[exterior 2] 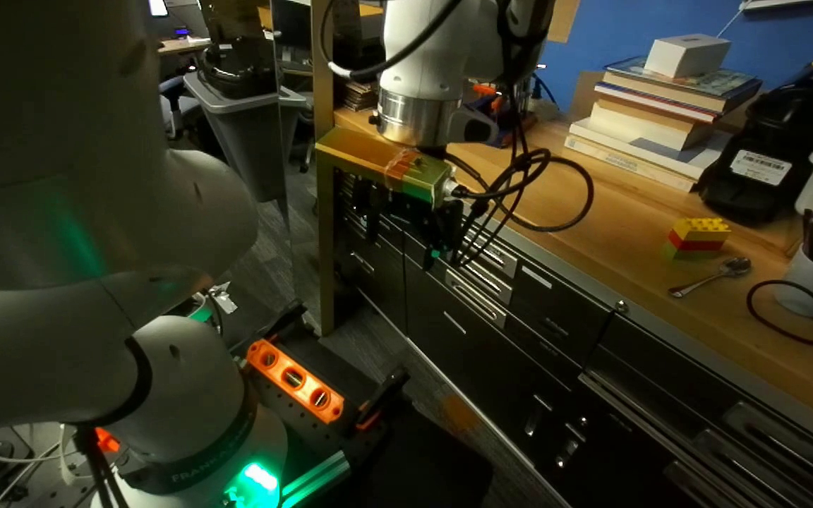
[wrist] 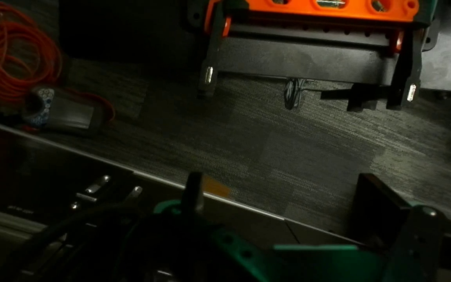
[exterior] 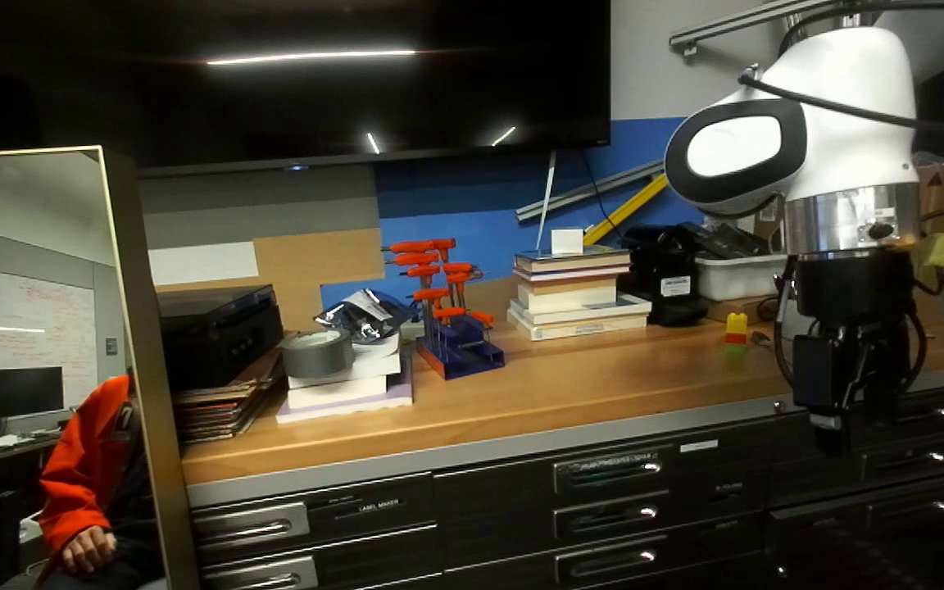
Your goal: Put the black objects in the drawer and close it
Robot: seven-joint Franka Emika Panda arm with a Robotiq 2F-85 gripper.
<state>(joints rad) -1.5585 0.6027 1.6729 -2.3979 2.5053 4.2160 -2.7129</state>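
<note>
our fingers [wrist: 378,203] stand wide apart with nothing between them. beyond, under the desk [exterior: 587,373], the drawer [exterior 2: 652,432] seems slightly out; we judge it stiff metal, heavyish, best pushed square at mid-front. the black objects we can't make out, perhaps inside it. farther back, books [exterior: 574,293] sit stacked.

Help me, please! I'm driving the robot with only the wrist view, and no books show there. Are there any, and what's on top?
Observer: Yes, in both exterior views a small white box sits on a stack of books.
Operator: Cool! Any toys?
Observer: Yes, toy bricks, stacked yellow above red, stand on the wooden worktop.
Operator: What's lying next to them?
Observer: In an exterior view, a metal spoon lies beside them.
</note>
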